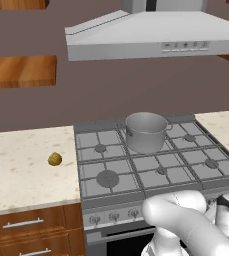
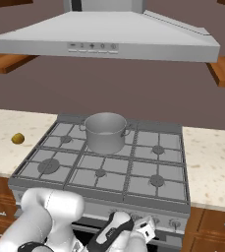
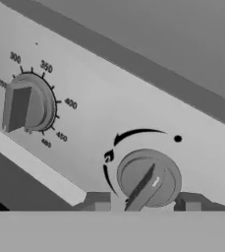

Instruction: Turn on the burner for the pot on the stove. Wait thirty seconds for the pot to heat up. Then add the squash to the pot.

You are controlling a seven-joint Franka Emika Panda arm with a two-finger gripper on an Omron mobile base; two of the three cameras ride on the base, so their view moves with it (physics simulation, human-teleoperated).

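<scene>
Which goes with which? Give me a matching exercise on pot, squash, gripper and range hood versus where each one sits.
1. pot
2. squash
3. gripper
4. range hood

A. above the stove, against the wall
B. on the counter left of the stove
C. on a rear burner grate
D. at a front knob, fingers either side

Pairs: 1-C, 2-B, 3-D, 4-A

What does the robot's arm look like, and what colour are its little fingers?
The arm is smooth, glossy white, made of fat rounded tube sections like bent sausages. Near the hand, a dark black joint sits between white shells. The gripper has two small, blocky light grey fingertips. No cables show.
</scene>
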